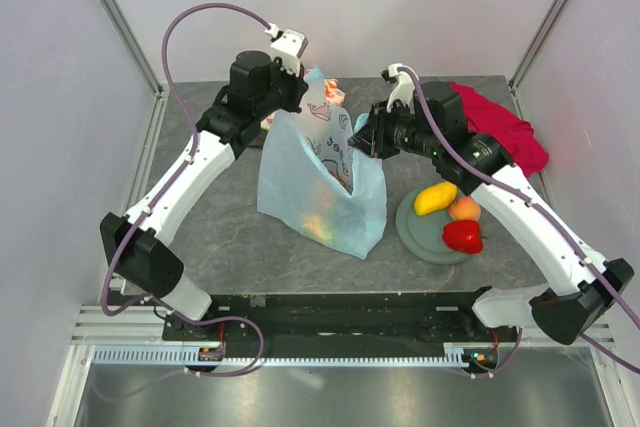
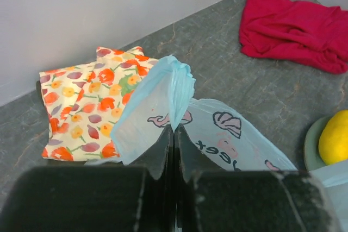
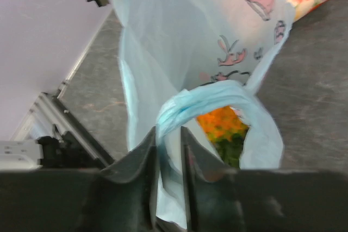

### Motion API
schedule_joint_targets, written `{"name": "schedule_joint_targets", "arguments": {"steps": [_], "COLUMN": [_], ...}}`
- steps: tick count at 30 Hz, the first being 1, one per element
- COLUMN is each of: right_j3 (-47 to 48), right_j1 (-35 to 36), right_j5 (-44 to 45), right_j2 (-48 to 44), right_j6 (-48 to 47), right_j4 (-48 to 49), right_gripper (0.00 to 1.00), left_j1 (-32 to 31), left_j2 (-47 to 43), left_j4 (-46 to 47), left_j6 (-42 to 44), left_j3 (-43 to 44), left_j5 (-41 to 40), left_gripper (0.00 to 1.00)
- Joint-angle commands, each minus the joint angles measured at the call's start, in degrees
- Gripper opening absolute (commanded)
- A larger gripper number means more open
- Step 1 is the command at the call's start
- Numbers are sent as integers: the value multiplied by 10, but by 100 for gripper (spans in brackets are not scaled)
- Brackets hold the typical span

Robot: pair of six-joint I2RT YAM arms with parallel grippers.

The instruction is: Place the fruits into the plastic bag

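The left gripper (image 2: 174, 153), its two black fingers pressed together at the bottom of the frame, pinches the light-blue plastic bag (image 2: 157, 104), whose gathered handle rises crumpled above them. Just behind the bag, a folded orange floral cloth (image 2: 81, 107) lies on the grey marbled table (image 2: 228, 74). A red cloth (image 2: 296, 25) sits at upper right, and a yellow fruit (image 2: 334, 137) rests on a plate (image 2: 310, 148) at the right edge.

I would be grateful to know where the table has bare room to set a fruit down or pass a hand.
Widest bare table lies front-left, between the left arm and the plastic bag. A second patch sits between the floral cloth and the red cloth. It is crowded right of the bag, around the plate beside the right arm.
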Motion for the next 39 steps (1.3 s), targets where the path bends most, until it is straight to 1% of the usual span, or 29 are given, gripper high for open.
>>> {"name": "schedule_joint_targets", "arguments": {"steps": [1, 2, 3, 4, 5, 6, 7, 8, 9, 11, 12, 15, 17, 18, 20, 22, 25, 27, 29, 30, 31, 32, 33, 34, 35, 37, 39], "right_j3": [4, 3, 2, 1, -6, -11, -16, -16, -13, -7, -6, -4, -3, -4, -7, -18, -26, -26, -30, -28, -25, -21, -19, -25, -35, -67, -90], "right_j1": [1, 1, 2, 2, 1, -1, -4, -7, -19, -41, -67, -105, -118, -125, -134, -161, -201, -207, -208, -209, -212, -217, -237, -247, -256, -262, -265], "right_j5": [81, 116, 131, 154, 173, 208, 220, 230, 249, 258, 253, 253, 257, 265, 317, 337, 295, 259, 253, 289, 311, 332, 342, 334, 321, 304, 324], "right_j2": [-37, -47, -52, -60, -78, -87, -96, -108, -112, -119, -120, -122, -122, -121, -117, -125, -152, -161, -171, -168, -161, -134, -113, -93, -56, -30, -15], "right_j6": [6, 6, 6, 5, 10, 12, 15, 19, 25, 38, 50, 66, 72, 78, 89, 110, 113, 108, 105, 111, 118, 140, 152, 162, 169, 188, 210], "right_j4": [-27, -40, -46, -52, -57, -57, -59, -61, -64, -75, -78, -84, -88, -89, -120, -133, -115, -106, -101, -116, -170, -207, -245, -307, -329, -362, -367], "right_gripper": [44, 53, 61, 74, 80, 88, 91, 94, 97, 98, 98, 98, 98, 98, 98, 98, 98, 98, 98, 98, 98, 98, 98, 98, 98, 98, 98], "left_j1": [-3, -3, -2, -2, -2, -2, -2, -2, -2, -2, -2, -2, -2, -3, -2, -2, -2, -2, -2, -2, -2, -2, -2, -2, -2, -2, -2], "left_j2": [-61, -71, -84, -98, -128, -144, -161, -195, -209, -246, -256, -279, -284, -289, -294, -303, -305, -307, -311, -313, -315, -319, -323, -325, -327, -332, -340], "left_j4": [18, 21, 26, 36, 42, 51, 72, 83, 91, 100, 98, 94, 92, 93, 93, 99, 95, 94, 94, 96, 96, 99, 99, 101, 101, 101, 101], "left_j6": [-11, -29, -36, -45, -67, -78, -89, -105, -112, -124, -127, -137, -144, -148, -156, -158, -158, -161, -163, -165, -165, -166, -166, -166, -166, -166, -168], "left_j3": [-24, -33, -58, -74, -90, -130, -153, -175, -210, -236, -251, -270, -280, -282, -290, -297, -302, -303, -303, -302, -301, -303, -303, -304, -305, -307, -314], "left_j5": [-26, -26, -24, -24, -26, -27, -26, -44, -47, -49, -50, -52, -51, -50, -50, -50, -50, -46, -42, -43, -43, -43, -44, -47, -48, -48, -50], "left_gripper": [2, 1, 1, 2, 1, 2, 2, 2, 1, 1, 2, 2, 2, 2, 2, 2, 2, 2, 1, 1, 1, 2, 2, 2, 2, 2, 1]}}
